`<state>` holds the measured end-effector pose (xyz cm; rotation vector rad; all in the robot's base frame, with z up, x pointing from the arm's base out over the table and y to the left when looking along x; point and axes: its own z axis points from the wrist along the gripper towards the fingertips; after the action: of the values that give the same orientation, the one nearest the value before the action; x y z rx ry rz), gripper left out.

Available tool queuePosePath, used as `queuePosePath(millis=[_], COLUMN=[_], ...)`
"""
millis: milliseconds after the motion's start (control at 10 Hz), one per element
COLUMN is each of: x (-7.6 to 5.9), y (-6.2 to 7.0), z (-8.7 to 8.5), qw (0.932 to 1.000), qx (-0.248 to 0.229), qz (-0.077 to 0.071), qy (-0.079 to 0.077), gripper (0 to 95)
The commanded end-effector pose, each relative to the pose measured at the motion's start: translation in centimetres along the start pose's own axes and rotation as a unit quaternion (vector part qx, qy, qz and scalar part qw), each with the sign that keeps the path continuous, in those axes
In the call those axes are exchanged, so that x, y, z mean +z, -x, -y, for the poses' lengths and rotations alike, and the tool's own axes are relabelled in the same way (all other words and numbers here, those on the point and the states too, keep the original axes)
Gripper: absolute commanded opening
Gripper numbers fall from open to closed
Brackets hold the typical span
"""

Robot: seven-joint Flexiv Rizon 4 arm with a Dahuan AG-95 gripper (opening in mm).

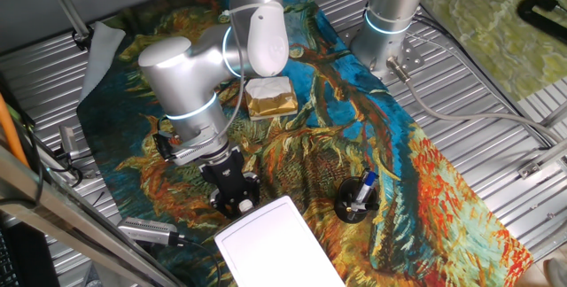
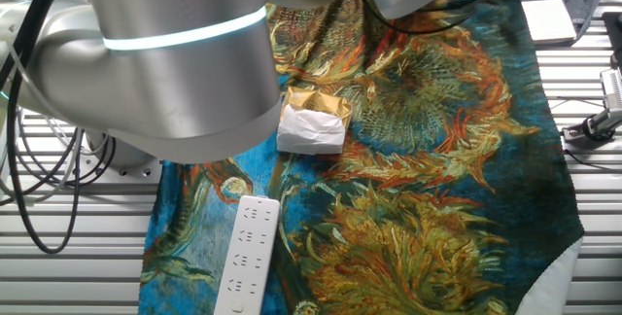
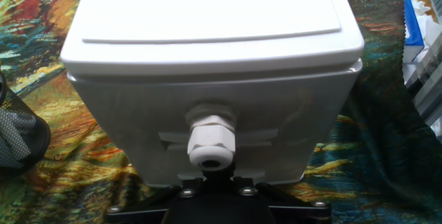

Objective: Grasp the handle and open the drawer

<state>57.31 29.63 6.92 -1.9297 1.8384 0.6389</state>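
Note:
The drawer (image 3: 207, 106) is the flat white front of a plain white box (image 1: 279, 244) and sits flush under the box lid. Its handle (image 3: 212, 141) is a small round white knob at the centre of the front. My gripper (image 3: 213, 181) is black and sits right under and in front of the knob, which stands just above its fingertips. The frames do not show whether the jaws press on the knob. In one fixed view the gripper (image 1: 235, 200) is low on the cloth at the box's far-left edge. The other fixed view shows neither box nor gripper.
A black round pen holder (image 1: 357, 200) stands right of the box and shows at the hand view's left edge (image 3: 17, 137). A gold-and-white block (image 1: 270, 97) lies right of the arm. A long white bar (image 2: 245, 257) lies on the patterned cloth. A second arm's base (image 1: 390, 21) stands at the back.

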Motion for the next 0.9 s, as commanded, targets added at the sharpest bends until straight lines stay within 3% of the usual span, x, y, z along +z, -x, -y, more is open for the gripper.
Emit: queuePosePath(millis=[100, 900], x=[-0.01, -0.04], y=[-0.02, -0.27], z=[-0.02, -0.02], qw=[1.0, 0.9998], qx=[-0.001, -0.017], qz=[0.001, 0.008], qy=[0.0, -0.005], gripper=[0.0, 0.0])
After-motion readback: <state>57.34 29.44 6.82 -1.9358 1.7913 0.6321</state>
